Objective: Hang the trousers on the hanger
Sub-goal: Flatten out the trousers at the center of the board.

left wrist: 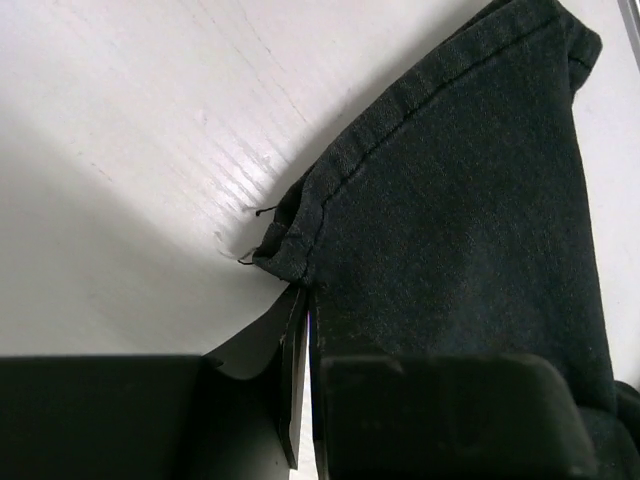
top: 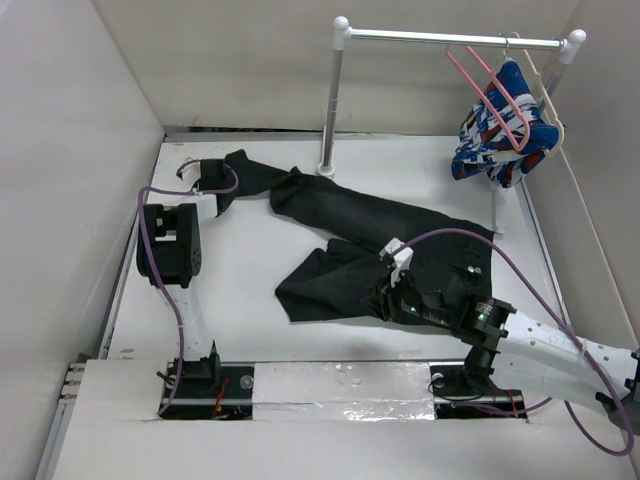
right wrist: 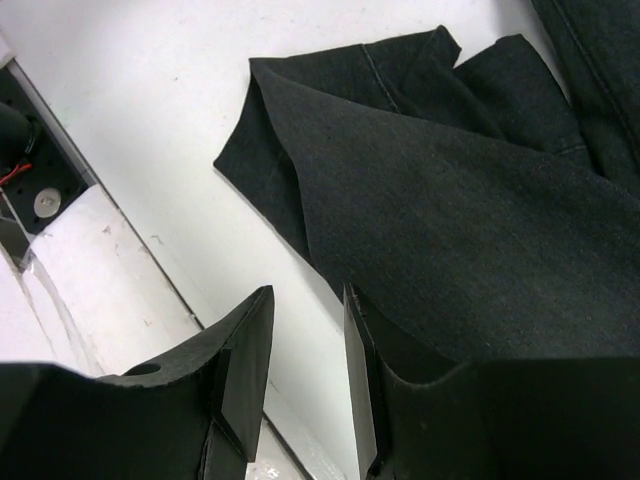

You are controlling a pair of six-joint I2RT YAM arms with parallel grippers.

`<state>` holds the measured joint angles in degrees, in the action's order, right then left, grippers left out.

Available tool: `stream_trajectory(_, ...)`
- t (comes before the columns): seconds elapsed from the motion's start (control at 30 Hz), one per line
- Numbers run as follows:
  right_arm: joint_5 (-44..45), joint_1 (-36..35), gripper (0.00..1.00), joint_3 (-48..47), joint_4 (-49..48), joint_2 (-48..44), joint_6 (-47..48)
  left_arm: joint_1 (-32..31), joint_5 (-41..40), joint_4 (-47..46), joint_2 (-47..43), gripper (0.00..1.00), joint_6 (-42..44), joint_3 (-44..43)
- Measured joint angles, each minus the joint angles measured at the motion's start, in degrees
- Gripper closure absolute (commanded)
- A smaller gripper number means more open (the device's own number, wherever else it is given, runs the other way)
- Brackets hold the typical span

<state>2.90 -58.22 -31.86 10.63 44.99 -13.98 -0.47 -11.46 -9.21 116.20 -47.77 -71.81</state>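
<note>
White walls close in a white desk, and at its far right stands a rail. From it hang the hanger, pink and bare, and a cream hanger carrying a blue, white and red garment. The trousers are well apart from the pink hanger. They lie flat across the desk, one leg reaching to the far left and the other folded back toward your arms. Your left tool sits at the far-left leg end, its jaws pressed together on the puckered corner of the hem. Your right tool hangs low over the near edge of the folded leg with its jaws parted. Bare desk shows between them, and one finger overlaps the cloth's edge.
</note>
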Motion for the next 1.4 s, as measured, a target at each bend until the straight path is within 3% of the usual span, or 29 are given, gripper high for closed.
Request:
stream_trajectory(0.17, 1.68, 0.0, 0.64, 0.0, -0.2, -0.07, 0.04, 1.88, -0.24, 1.7, -1.81, 1.0, 1.25, 0.42)
stream_trajectory(0.37, 3.74, 0.0, 0.74, 0.13, -2.91, 1.44, -0.02, 8.83, -1.86, 6.21, -15.47, 0.99, 5.4, 0.72)
stream_trajectory(0.4, 3.8, 0.0, 0.74, 0.13, -3.5, 2.12, 0.0, 10.03, -2.01, 7.08, -17.79, 0.75, 6.16, -0.28)
stream_trajectory(0.5, 3.63, 0.0, 0.68, 0.13, -5.46, 4.68, 0.07, 12.96, -2.23, 9.92, -20.65, 0.46, 8.55, -6.34)
stream_trajectory(0.53, 3.45, 0.0, 0.65, 0.09, -6.03, 5.81, 0.31, 13.49, -2.25, 10.54, -20.61, 0.42, 9.01, -8.31)
stream_trajectory(0.63, 2.64, -0.79, 0.46, -1.36, -7.26, 10.91, 1.31, 13.79, -1.77, 11.41, -20.57, 0.41, 9.44, -8.57)
stream_trajectory(0.7, 2.54, -2.19, 0.34, -3.78, -8.0, 15.67, 2.47, 13.64, -0.31, 10.36, -21.44, 0.41, 9.46, -3.96)
stream_trajectory(0.9, 2.32, -5.33, 0.26, -18.25, -8.81, 33.59, 8.17, 10.16, 3.69, 12.76, -26.38, 0.47, 8.87, 6.49)
stream_trajectory(1.03, 2.67, -5.62, 0.26, -30.4, -8.79, 47.32, 11.23, 6.67, 7.17, 7.87, -35.17, 0.48, 7.17, 12.26)
stream_trajectory(1.17, 2.71, -6.03, 0.29, -39.87, -7.1, 60.13, 13.9, 2.95, 9.73, 2.03, -49.18, 0.49, 5.35, 21.64)
stream_trajectory(1.3, 3.17, -7.34, 0.35, -42.42, -4.0, 66.71, 15.37, 2.71, 11.06, -1.51, -56.39, 0.49, 4.09, 28.89)
stream_trajectory(1.4, 4.15, -8.26, 0.7, -43.34, -1.64, 69.05, 16.28, 2.71, 11.43, -1.95, -59.3, 0.49, 3.54, 33.0)
